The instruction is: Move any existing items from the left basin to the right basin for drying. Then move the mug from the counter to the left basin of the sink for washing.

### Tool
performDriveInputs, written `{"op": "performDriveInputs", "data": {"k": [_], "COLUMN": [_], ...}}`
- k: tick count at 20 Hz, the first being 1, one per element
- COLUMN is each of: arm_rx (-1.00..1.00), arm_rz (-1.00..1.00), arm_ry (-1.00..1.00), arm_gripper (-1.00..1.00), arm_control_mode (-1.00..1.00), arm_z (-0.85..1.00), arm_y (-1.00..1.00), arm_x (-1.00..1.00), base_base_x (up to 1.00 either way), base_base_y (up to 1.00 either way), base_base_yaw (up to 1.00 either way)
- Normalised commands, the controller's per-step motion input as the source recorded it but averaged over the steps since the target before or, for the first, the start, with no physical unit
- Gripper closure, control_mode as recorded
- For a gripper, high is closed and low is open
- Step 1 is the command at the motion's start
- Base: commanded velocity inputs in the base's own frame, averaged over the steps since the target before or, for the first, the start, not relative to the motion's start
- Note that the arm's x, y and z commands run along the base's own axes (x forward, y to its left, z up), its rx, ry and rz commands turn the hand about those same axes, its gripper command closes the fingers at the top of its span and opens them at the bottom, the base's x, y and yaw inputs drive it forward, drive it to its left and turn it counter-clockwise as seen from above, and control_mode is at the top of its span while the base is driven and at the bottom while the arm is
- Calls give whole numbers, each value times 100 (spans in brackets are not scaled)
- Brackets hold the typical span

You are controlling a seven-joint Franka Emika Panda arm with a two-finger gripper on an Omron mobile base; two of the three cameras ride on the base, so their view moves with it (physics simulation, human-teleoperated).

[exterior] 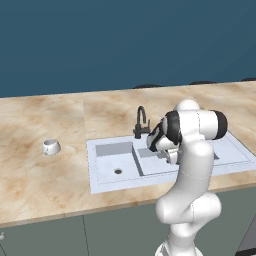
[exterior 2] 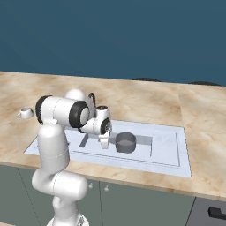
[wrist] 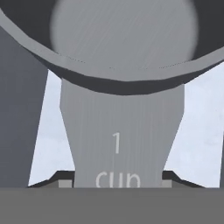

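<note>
Gripper [exterior 2: 104,145]: I see its fingers [wrist: 65,180] flanking the pan's flat handle [wrist: 120,131], grasping it | Pan [exterior 2: 125,142]: upright in the right basin [exterior 2: 163,148] of the sink [exterior: 100,167] | Left basin [exterior: 114,165]: drain visible | Mug [exterior: 51,146]: on the counter [exterior: 40,175], left of the sink, well apart.

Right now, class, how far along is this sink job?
About half done: the pan is out of the left basin and in the right basin. In hand: the jaws flank its handle, apparently gripping; release is due. Left: the mug sits on the counter, to go into the left basin.
</note>
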Motion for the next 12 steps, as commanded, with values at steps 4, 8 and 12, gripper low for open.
{"op": "performDriveInputs", "data": {"k": [4,8,12], "arm_rx": [3,1,0], "arm_rz": [1,0,0], "arm_ry": [0,0,-1], "arm_gripper": [-100,-100,-100], "arm_control_mode": [-100,-100,-100], "arm_z": [-5,1,19], "arm_y": [0,0,0], "arm_x": [10,3,0], "base_base_x": [0,0,0], "base_base_y": [0,0,0], "base_base_yaw": [0,0,0]}}
